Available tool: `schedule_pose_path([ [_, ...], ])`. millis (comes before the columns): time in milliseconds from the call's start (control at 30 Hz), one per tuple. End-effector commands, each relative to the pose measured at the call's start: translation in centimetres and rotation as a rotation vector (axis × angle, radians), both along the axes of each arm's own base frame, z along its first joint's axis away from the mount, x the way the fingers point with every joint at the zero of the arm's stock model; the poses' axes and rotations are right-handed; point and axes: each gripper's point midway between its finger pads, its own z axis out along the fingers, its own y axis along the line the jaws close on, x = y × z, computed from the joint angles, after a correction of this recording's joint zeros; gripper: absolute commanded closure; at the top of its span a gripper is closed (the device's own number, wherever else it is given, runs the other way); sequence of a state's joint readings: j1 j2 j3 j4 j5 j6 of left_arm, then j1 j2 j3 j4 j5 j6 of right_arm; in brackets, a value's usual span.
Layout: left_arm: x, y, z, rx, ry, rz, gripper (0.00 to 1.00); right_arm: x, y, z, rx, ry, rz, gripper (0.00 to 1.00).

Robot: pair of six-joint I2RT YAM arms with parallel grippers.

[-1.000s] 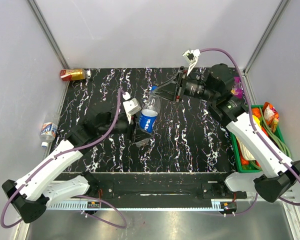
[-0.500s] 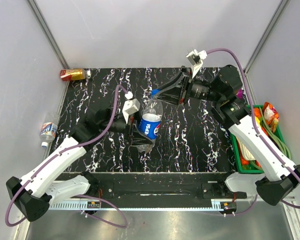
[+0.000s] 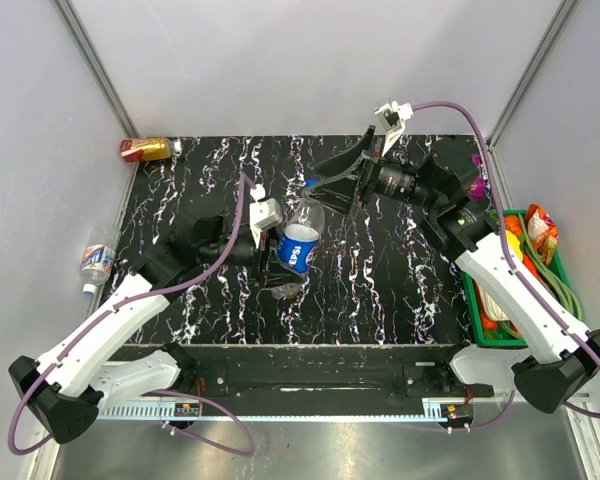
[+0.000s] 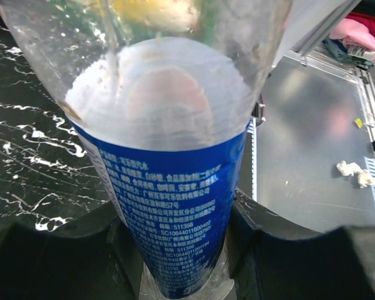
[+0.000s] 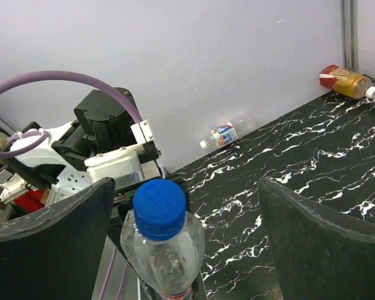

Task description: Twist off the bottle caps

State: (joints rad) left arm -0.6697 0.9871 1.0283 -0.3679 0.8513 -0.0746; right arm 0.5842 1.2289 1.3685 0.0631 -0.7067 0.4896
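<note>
Left jaws are closed on the Pepsi bottle (image 3: 298, 242), pressing its blue label low on the body from both sides. The left wrist view shows them touching the label on either flank. Right jaws are spread wide, one on each side of the blue cap (image 5: 159, 209). In the right wrist view neither touches it. From above, the blue cap (image 3: 308, 185) sits just off the tips of the right jaws. The bottle is tilted, its neck leaning towards the far right. Whether its base rests on the tabletop (image 3: 390, 285) cannot be told.

The tabletop is black with white marble-like veining, and the veins show in both wrist views (image 4: 25, 137) (image 5: 319, 140). Pale grey wall panels (image 3: 310, 60) close in the far side and both flanks, joined at the corners by slim metal posts (image 3: 95, 65). A red-and-gold bottle (image 3: 145, 150) lies on its side at the far left corner of the tabletop.

A third bottle (image 3: 97, 260) lies on its side off the tabletop's left edge, against the left wall, with its white cap (image 3: 88, 290) on and pointing to the near side. A green basket (image 3: 477, 312) holding colourful items stands off the right edge, beside the right arm (image 3: 510, 280). Brushed metal flooring (image 3: 310, 450) runs along the near side, and a crumpled white scrap (image 4: 356, 174) lies on it.
</note>
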Motion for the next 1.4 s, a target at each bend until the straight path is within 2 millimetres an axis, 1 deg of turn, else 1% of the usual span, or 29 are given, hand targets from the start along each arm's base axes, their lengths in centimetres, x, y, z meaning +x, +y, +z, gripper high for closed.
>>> schedule_pose_path([
  [0,1.4,0.5,1.9,0.004,-0.109,0.075,1.0,-0.6,-1.5,3.8,0.074,-0.094,-0.076,0.0],
  [100,2.3,0.8,1.3,0.033,-0.109,0.131,1.0,-0.4,-1.8,4.0,0.084,-0.097,-0.098,0.0],
  [200,4.1,1.4,0.3,0.083,-0.111,0.235,1.0,0.0,-2.1,3.9,0.086,-0.088,-0.133,0.0],
  [300,6.1,2.3,-0.8,0.145,-0.108,0.351,1.0,1.0,-2.4,3.5,0.077,-0.055,-0.19,0.0],
  [433,7.9,3.4,-1.9,0.213,-0.092,0.473,1.0,2.4,-2.2,3.3,0.061,-0.01,-0.23,0.0],
  [567,9.6,5.1,-2.9,0.295,-0.092,0.617,1.0,4.1,-1.9,1.5,0.001,0.078,-0.283,0.0],
  [633,9.9,5.7,-3.1,0.332,-0.11,0.672,1.0,4.8,-1.8,0.9,-0.009,0.115,-0.306,0.0],
  [733,10.4,6.7,-3.8,0.433,-0.166,0.777,1.0,5.6,-1.6,0.2,-0.02,0.158,-0.323,0.0],
  [867,10.7,7.4,-4.4,0.541,-0.224,0.877,1.0,6.8,-1.2,-1.1,-0.054,0.225,-0.343,0.01],
  [1000,11.3,8.1,-4.3,0.608,-0.267,0.972,1.0,7.1,-0.7,-1.8,-0.068,0.263,-0.34,0.0],
  [1100,11.3,8.0,-4.3,0.648,-0.292,0.992,1.0,7.3,-0.4,-2.3,-0.077,0.281,-0.331,0.0],
  [1167,11.3,7.6,-4.4,0.663,-0.306,0.988,1.0,7.4,-0.4,-2.8,-0.082,0.295,-0.333,0.04],
  [1367,11.0,6.7,-4.7,0.677,-0.315,0.96,1.0,7.8,0.0,-4.0,-0.102,0.335,-0.331,0.25],
])
